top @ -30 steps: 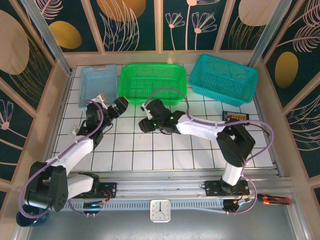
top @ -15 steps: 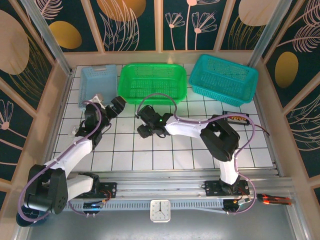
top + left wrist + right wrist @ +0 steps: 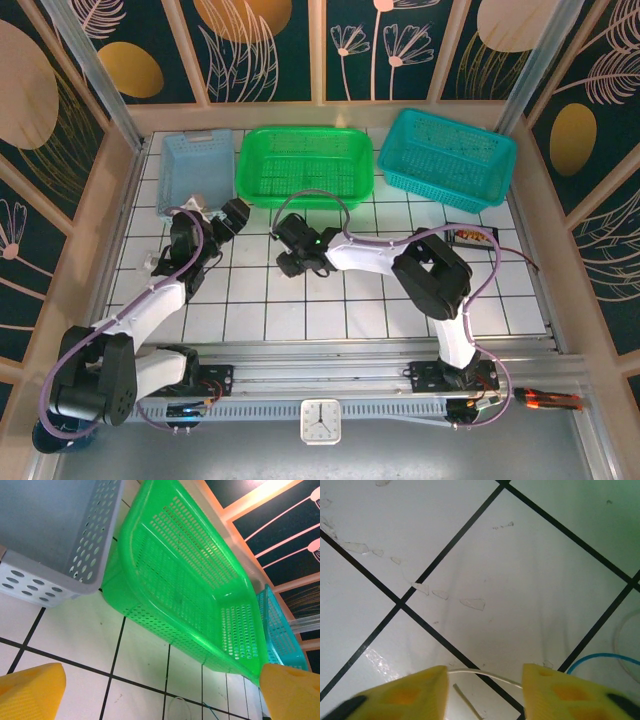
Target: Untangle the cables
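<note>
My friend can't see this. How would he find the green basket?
At the far edge of the white tiled table stand three baskets in a row. The green basket is the middle one, bright green between a pale blue basket and a teal basket.

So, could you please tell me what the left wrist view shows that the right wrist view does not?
Left wrist view: the grey-blue perforated plastic basket, the green perforated plastic basket, the teal plastic basket's edge. Right wrist view: the right gripper, jaws apart, straddling a thin whitish wire. Both: the white tiled tabletop with black lines and thin loose cables lying on it.
</note>
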You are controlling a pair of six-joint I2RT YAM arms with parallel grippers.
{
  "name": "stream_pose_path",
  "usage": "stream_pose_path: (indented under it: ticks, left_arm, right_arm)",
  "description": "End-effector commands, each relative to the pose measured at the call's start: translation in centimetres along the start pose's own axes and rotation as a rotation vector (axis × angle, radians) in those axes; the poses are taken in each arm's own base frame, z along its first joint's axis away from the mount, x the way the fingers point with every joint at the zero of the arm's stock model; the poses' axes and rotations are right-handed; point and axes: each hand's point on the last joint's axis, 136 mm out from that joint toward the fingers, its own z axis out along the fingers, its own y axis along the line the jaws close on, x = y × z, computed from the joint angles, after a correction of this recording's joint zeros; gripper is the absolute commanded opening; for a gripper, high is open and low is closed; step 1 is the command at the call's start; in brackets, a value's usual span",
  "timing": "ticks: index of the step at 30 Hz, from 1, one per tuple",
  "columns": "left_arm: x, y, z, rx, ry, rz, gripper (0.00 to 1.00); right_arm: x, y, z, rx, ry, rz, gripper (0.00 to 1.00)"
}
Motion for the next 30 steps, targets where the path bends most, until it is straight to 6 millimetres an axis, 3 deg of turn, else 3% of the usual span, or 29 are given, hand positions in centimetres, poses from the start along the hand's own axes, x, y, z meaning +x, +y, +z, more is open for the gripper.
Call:
stream_pose_path:
  ticks: [1,5,6,17,22,30]
  left_arm:
    - [-0.4,-0.6,0.2,0.037,-0.012,-0.013,0.99]
    - [-0.3,-0.5,0.4,0.038,-0.008,-0.016,0.99]
    - [-0.3,-0.6,0.4,0.04,-0.008,-0.015,0.99]
    - [0.2,-0.8,0.6,0.058,0.02,0.009,0.99]
    - [0.8,-1.3,0.8,0.089,0.058,0.048,0.99]
    - [1.6,-2.3,0.4,0.13,0.117,0.154,0.99]
  right_arm:
    - [-1.0,-0.4,0.4,0.029,-0.011,-0.013,0.3]
    - [-1.5,-0.6,0.0,0.04,-0.024,-0.016,0.02]
    - [-1.8,-0.6,-0.2,0.041,-0.03,-0.013,0.0]
    - [-6.2,-0.5,-6.2,-0.004,-0.195,0.079,0.0]
    - [-8.3,-1.6,-9.4,-0.044,-0.29,0.182,0.0]
    - [-10.0,-3.5,-13.1,-0.17,-0.405,0.353,0.0]
